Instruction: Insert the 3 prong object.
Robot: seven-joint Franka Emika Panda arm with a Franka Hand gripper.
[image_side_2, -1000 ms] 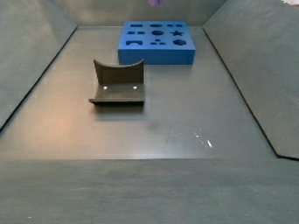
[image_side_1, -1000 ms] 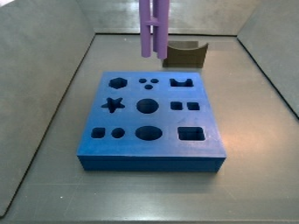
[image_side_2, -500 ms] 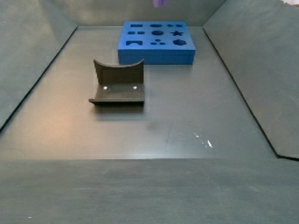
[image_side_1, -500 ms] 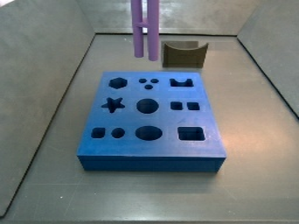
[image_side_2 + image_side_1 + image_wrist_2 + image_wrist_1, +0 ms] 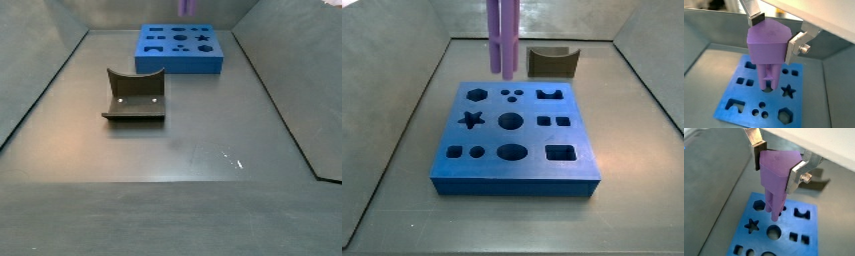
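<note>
Gripping the 3 prong object [image 5: 774, 175], your tool [image 5: 776, 164] hangs above the blue board [image 5: 513, 140]; misaligned prongs would jam beside the three-hole socket [image 5: 512, 96]

Matt purple plastic 3 prong object [image 5: 775, 178] (silver metal gripper [image 5: 777, 164] fingers [image 5: 797, 172]).

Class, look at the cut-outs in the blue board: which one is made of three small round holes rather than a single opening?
The three-hole cluster in the blue board: back row, between the hexagon and the notched cut-out. Every other cut-out is one opening or a pair. The end effector holds the 3 prong object above that row.
</note>
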